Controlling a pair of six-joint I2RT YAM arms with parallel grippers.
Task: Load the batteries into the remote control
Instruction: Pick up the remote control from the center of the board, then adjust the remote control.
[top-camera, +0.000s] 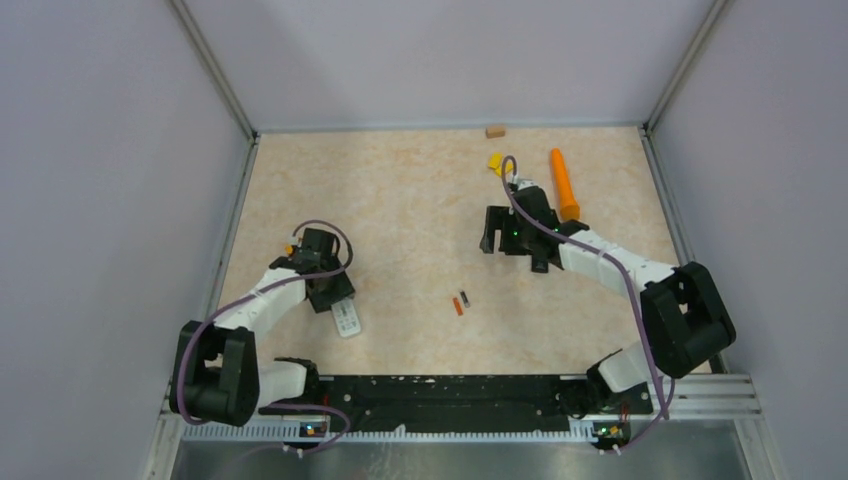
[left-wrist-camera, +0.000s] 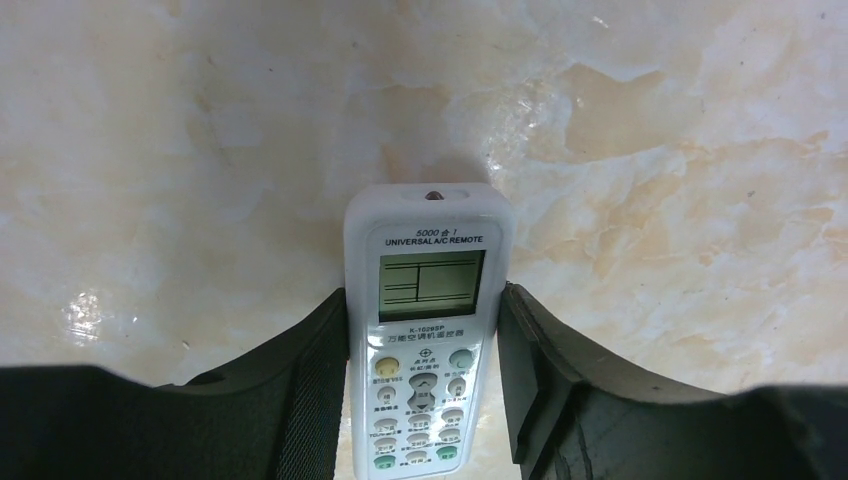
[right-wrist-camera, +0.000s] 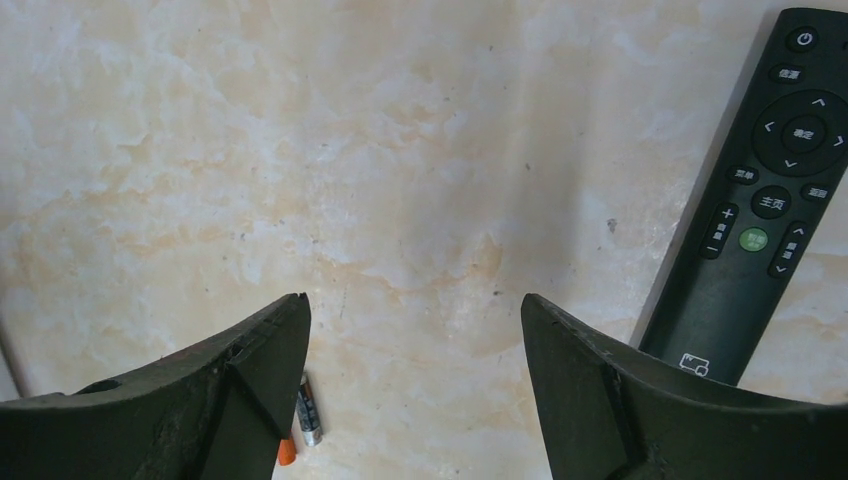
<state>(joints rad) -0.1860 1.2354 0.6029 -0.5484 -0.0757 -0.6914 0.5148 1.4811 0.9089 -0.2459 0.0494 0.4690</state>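
Batteries (top-camera: 460, 303) lie loose on the tabletop (top-camera: 400, 200), seemingly none loaded; left pincer (left-wrist-camera: 422, 293) clamps the white remote (left-wrist-camera: 425, 345), right pincer (right-wrist-camera: 412, 300) stands apart.

The white remote (left-wrist-camera: 425, 330) runs off the near edge of the left wrist view, while the black remote (right-wrist-camera: 760, 200) is cut by the right edge and its near end is hidden behind one finger (right-wrist-camera: 620, 400) of the right gripper (right-wrist-camera: 413, 312), and the orange-red battery (right-wrist-camera: 287, 452) shows only a tip beside the other finger.
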